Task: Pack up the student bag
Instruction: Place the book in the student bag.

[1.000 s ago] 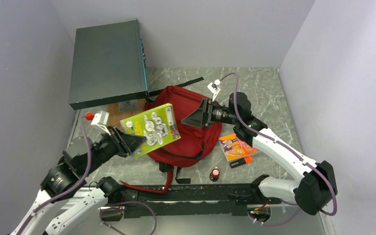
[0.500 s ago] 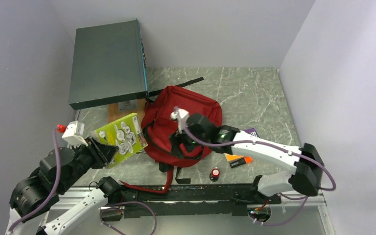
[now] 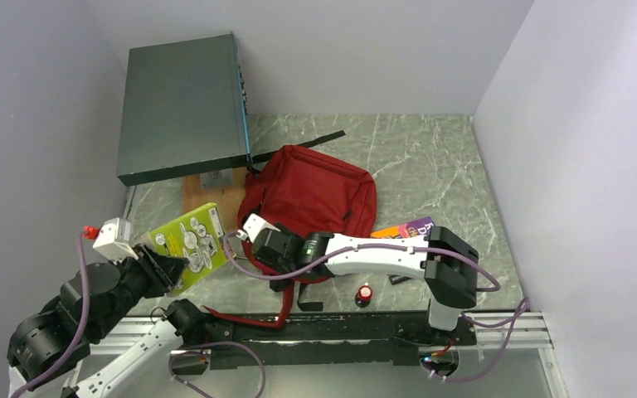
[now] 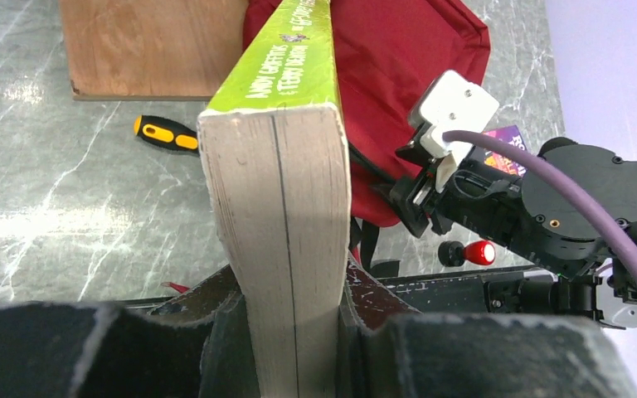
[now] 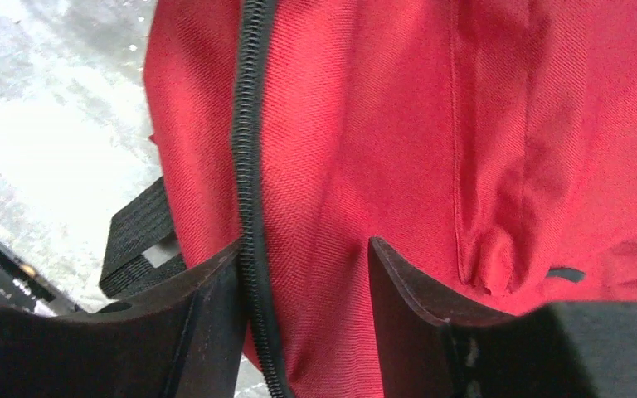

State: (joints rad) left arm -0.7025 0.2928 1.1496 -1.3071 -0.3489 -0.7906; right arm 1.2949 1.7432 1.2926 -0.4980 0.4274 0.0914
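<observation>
The dark red student bag (image 3: 319, 192) lies in the middle of the table. My left gripper (image 3: 166, 267) is shut on a thick green book (image 3: 189, 245) and holds it above the table, left of the bag. In the left wrist view the book (image 4: 286, 149) stands on edge between the jaws of the left gripper (image 4: 290, 307), with the bag (image 4: 398, 50) behind it. My right gripper (image 3: 247, 251) reaches across to the bag's front left edge. In the right wrist view the right gripper (image 5: 303, 257) is open, with the bag's red fabric (image 5: 365, 124) and black zip (image 5: 247, 149) between the jaws.
A dark grey box (image 3: 184, 104) stands at the back left above a wooden board (image 3: 201, 192). An orange and black screwdriver (image 4: 166, 134) lies near the board. A colourful book (image 3: 406, 230) and a red-capped object (image 3: 366, 293) lie right of the bag. A black rail (image 3: 340, 327) runs along the front.
My right gripper has swung from above the bag's right side down and left to its front left edge. My left gripper has drawn back down and left with the green book.
</observation>
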